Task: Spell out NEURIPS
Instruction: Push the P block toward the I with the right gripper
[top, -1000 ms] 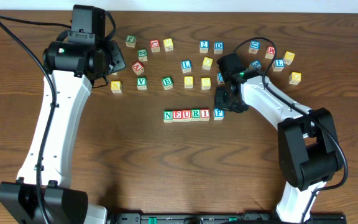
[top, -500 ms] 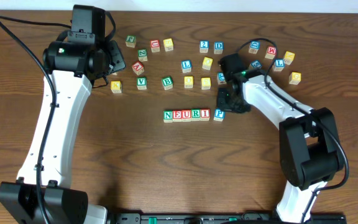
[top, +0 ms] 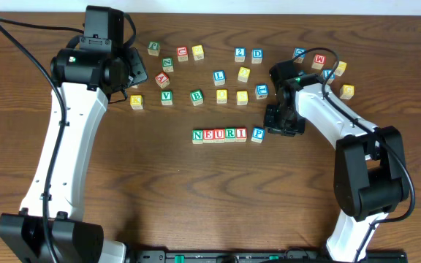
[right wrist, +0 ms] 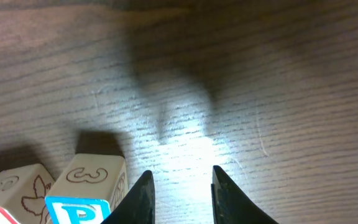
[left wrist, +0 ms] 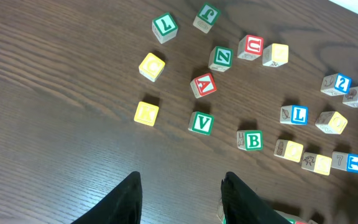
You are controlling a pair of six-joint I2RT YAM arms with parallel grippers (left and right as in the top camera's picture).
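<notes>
While pale wooden letter cubes (top: 220, 135) read NEURI, a blue-lettered P cube (top: 257, 134) just beside (no S yet), left gripper (left wrist: 180, 183) and right gripper (right wrist: 182, 177) gape empty.

Overhead, close right wrist: shared P cube (top: 257, 134)

NEURIP cubes (top: 219, 134): green, red, blue letters; table (top: 196, 197) brown woodgrain.

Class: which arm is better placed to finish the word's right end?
Probably right: the right claw sits empty beside P, at the row's end; the left claw hangs over distant loose cubes.
</notes>
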